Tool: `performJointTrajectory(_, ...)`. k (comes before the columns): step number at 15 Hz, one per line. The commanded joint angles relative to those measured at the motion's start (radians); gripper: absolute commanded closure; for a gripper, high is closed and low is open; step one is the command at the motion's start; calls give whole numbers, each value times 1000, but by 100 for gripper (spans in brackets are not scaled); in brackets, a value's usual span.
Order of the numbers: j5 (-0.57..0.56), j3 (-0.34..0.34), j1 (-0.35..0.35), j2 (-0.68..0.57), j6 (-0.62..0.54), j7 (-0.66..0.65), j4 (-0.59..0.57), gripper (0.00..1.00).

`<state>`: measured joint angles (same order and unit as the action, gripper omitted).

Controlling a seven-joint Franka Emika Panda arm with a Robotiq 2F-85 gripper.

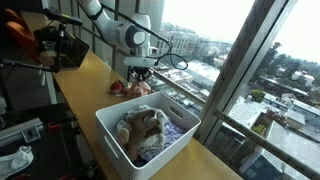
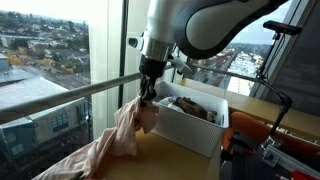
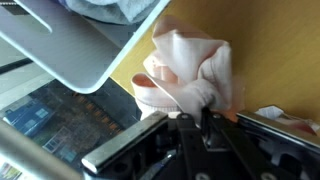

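Grip made; lift only partial. The black two-finger gripper (image 2: pixel 148 96) on the white arm is closed tight on a pale pink crumpled cloth (image 2: pixel 125 130). In the wrist view the jaws stand narrow, with a pinched fold of the cloth (image 3: pixel 190 75) bunched just ahead of them. In an exterior view the upper part of the cloth hangs from the gripper in a drooping column. The lower part fans out and lies on the light wooden tabletop (image 2: pixel 170 165) toward the window side, so the cloth is not clear of the surface. The cloth sits outside and just beside the white rectangular plastic basket (image 2: pixel 195 130), between the basket's end wall and the window glass. I cannot tell whether it touches the basket wall. In an exterior view the gripper (image 1: pixel 141 76) is beyond the far end of the basket (image 1: pixel 110 125), with the pink cloth (image 1: pixel 138 89) directly under it. The basket already holds a heap of crumpled fabrics (image 1: pixel 145 130), beige-brown on top with something lavender beneath. In the wrist view a basket corner (image 3: pixel 70 45) lies up and to the left of the pinched cloth. Judged status: hold secured and top of the cloth raised. The trailing end is not yet off the table, and the cloth is not over or inside the basket. A grey metal window rail (image 2: pixel 60 100) runs behind the hanging cloth.
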<state>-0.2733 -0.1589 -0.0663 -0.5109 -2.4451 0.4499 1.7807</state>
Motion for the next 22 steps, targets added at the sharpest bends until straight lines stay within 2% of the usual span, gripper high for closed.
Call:
performJointTrajectory(1,34,1,10,162,9,-2,82,97)
performJointTrajectory(11,106,60,59,460,86,40,108,97)
performJointTrajectory(17,98,148,87,593,187,44,15,97)
performJointTrajectory(22,92,201,100,626,250,37,-73,97)
